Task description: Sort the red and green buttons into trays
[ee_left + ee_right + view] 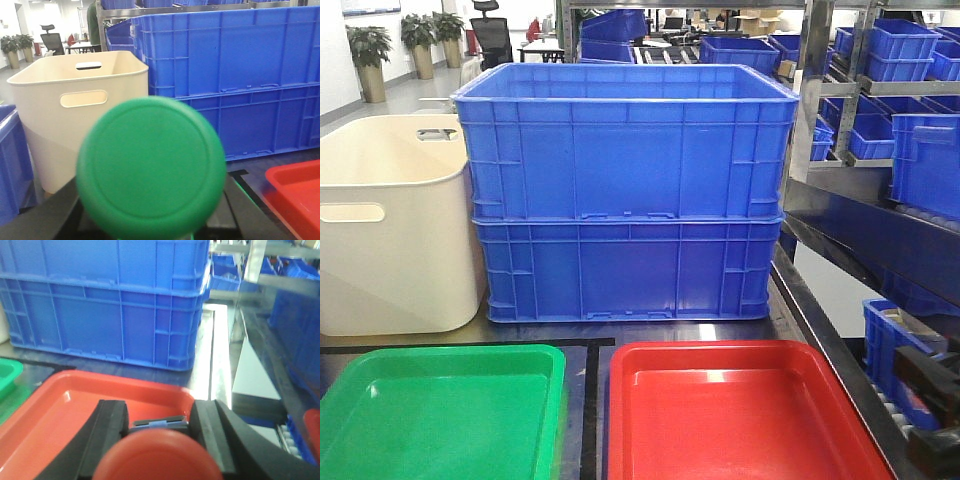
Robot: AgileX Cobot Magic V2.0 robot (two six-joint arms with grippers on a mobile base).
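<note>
Blocked across the back of the surface (440, 340) by stacked blue crates (625, 190), cream tub (395, 240) just beside at the back left corner. Open above green tray (440, 420) and red tray (740, 420) along the front edge. Hemmed by shelving rack (880, 235) past the right edge.

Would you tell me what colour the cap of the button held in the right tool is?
Red. The button shows best in the right wrist view.

green button (151, 167) — cream tub (75, 115) behind
</note>
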